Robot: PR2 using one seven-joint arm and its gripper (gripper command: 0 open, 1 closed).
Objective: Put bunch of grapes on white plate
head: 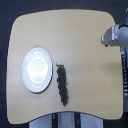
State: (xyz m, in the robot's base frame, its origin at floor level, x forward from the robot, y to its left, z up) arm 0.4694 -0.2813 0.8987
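In the exterior view, a light wooden bench [75, 45] with rounded corners is filling most of the picture against a dark floor. The white plate [37, 69] is sitting on the bench toward the exterior view's left, glossy and catching light on its raised inner ring. The bunch of grapes [63, 85] is lying on the bare bench just beside the plate, on the exterior view's right of it, not on it. The dark cluster is running lengthwise up and down the picture, with a small green leaf [60, 65] showing at its upper end. The robot's arm is reaching in from the exterior view's upper right, and its tool [106, 39] is hovering over the bench edge, well apart from the grapes. The tool is too blurred to tell whether its jaws are standing apart or together.
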